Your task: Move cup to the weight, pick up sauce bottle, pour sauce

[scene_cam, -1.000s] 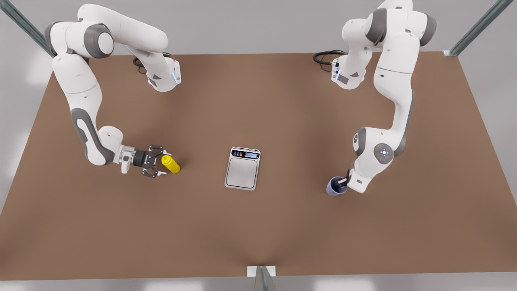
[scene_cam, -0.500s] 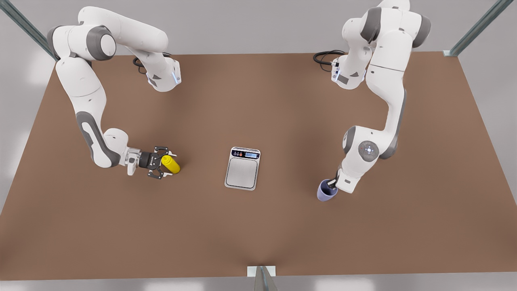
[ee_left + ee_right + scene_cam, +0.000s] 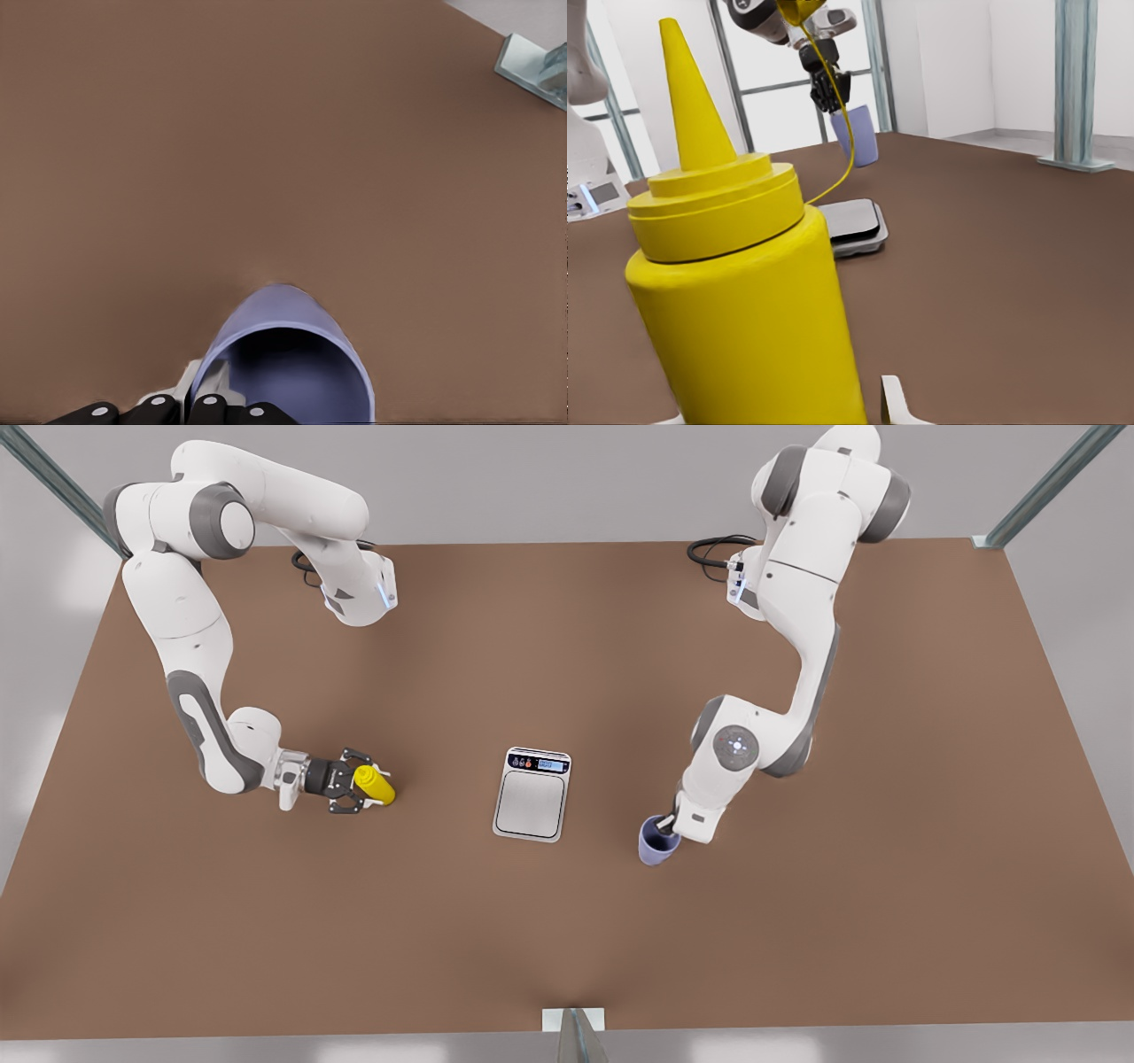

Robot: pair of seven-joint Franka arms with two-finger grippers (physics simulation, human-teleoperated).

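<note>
Left gripper (image 3: 666,825) clamps the cup (image 3: 657,845); right gripper (image 3: 356,790) — seemingly gripping — straddles the sauce bottle (image 3: 376,785).

The cup (image 3: 283,363) is seen from above its rim, with its dark inside exposed. The brown table (image 3: 266,133) extends beyond the cup on all sides. Black finger parts of the left gripper (image 3: 177,413) are seen at the cup's rim. A grey metal bracket (image 3: 532,66) lies well apart from the cup, at the table's edge.
</note>
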